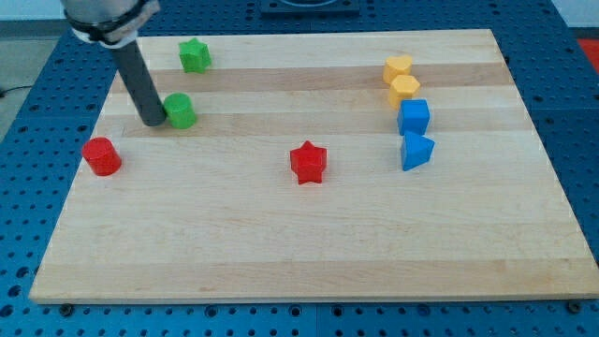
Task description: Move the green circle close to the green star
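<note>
**A:** Camera view first: where is the green circle [179, 110] sitting?

**B:** It is lying on the wooden board [309, 243] toward the view's upper left, below the green star [194, 55] with bare wood showing between them. My tip [153, 122] is pressing at its left side, touching or just beside it (I cannot tell which).

**A:** And the arm?

**B:** The dark rod [138, 82] is slanting down from the grey cylinder [101, 17] at the view's top left, leaning so its lower end is sitting further right than its top. It is carrying no gripper, so nothing is opening or closing; the rod is simply ending in the tip.

**A:** How many blocks are you counting?

**B:** Eight. Two green ones, already named. Two red: a red cylinder [101, 155] lying near the left edge, below and left of the tip, and a red star [308, 162] sitting near the middle. Two yellow blocks, one [398, 68] just above the other [404, 89], touching, with shapes I cannot make out. Two blue: a blue cube [413, 118] directly under the yellow pair, and a blue block [416, 151] with a wedge-like outline just beneath it.

**A:** Any writing?

**B:** None is reading on the blocks or board. A blue perforated table [580, 112] is surrounding the board.
</note>
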Robot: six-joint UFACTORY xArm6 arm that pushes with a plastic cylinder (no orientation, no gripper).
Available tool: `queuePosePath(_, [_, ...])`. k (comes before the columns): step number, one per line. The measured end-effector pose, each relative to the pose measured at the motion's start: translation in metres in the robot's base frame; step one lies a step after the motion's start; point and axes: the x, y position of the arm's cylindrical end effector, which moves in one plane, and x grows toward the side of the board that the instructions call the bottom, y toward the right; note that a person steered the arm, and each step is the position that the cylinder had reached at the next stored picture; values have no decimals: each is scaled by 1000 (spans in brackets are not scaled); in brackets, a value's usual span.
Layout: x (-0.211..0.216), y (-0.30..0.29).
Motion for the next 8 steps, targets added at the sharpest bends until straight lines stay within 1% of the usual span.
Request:
queuePosePath(2, [20, 49])
queuePosePath(3, [2, 61])
queuePosePath(4, [-41, 38])
queuePosePath(5, [-49, 60])
queuePosePath(6, [-46, 87])
queuePosePath(7, [-80, 60])
queuePosePath(8, [-81, 51])
